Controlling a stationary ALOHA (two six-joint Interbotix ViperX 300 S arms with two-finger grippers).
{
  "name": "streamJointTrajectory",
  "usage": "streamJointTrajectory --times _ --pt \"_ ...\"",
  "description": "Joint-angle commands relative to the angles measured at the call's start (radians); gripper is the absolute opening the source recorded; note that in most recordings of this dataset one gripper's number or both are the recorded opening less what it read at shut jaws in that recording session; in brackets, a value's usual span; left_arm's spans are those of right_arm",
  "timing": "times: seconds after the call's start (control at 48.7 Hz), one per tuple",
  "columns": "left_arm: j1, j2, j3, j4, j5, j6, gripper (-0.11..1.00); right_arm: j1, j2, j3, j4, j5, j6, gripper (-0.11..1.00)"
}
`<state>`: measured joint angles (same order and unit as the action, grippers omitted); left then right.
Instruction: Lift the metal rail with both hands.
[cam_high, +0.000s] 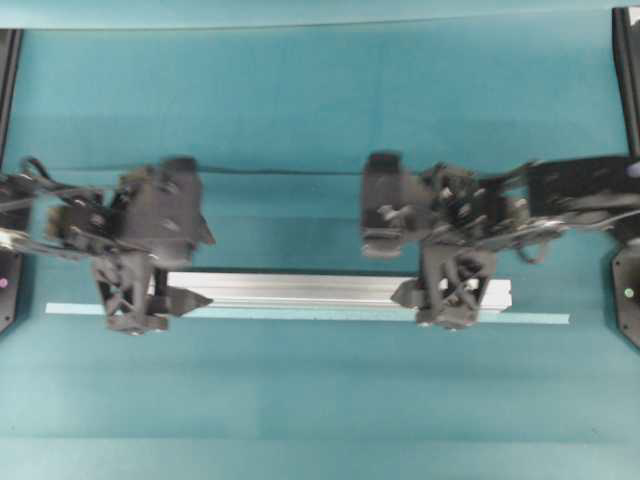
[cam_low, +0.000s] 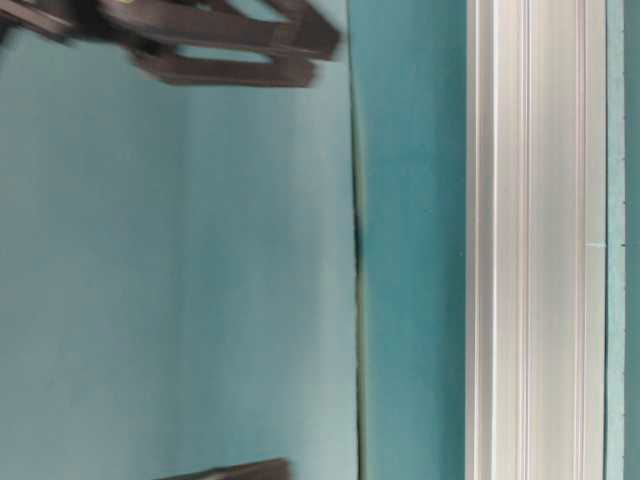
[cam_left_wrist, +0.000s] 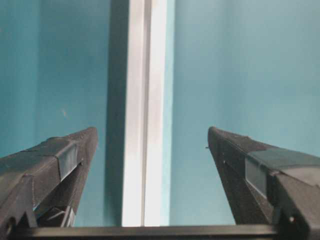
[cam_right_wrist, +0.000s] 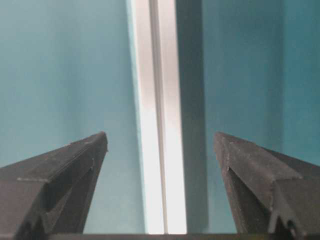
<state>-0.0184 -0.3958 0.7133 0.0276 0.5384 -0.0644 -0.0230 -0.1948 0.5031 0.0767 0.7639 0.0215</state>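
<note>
Your rail (cam_high: 300, 289) lies flat on the teal mat (cam_high: 320, 400), running left to right, with the pale tape strip (cam_high: 520, 318) just along its near edge. Left gripper (cam_high: 130, 300) sits over the rail's left end, right gripper (cam_high: 450, 292) over the right end. Both wrist views show the fingers (cam_left_wrist: 60, 160) spread wide, rail centred in the gap, nothing pinched. The right gripper's fingers (cam_right_wrist: 65, 170) are likewise clear of the metal.

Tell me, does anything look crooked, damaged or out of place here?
Nothing stands out. The long silver grooved metal rail lies straight and flat on the teal table, parallel to the thin pale tape strip, undamaged.
</note>
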Motion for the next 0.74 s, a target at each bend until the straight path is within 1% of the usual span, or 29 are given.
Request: streamJointTrajectory --times 0.0,0.205,0.349,0.514,0.719 --pt "-0.003 -0.044 -0.015 0.000 -0.017 0.000 0.99 0.000 -0.038 0.000 0.000 -0.006 0.003 0.95" --pt "-0.003 -0.124 -0.008 0.000 -0.094 0.000 0.99 0.000 -0.118 0.005 0.000 -0.012 0.003 0.95" --pt "-0.003 -0.186 0.008 0.000 -0.155 -0.003 0.99 0.000 -0.179 0.009 -0.002 -0.057 0.000 0.95" --pt "-0.003 -0.256 0.029 0.000 -0.196 -0.014 0.98 0.000 -0.261 0.041 -0.002 -0.150 0.002 0.95" --pt "-0.003 -0.334 0.051 0.000 -0.230 -0.015 0.97 -0.002 -0.396 0.117 -0.002 -0.296 0.002 0.95"
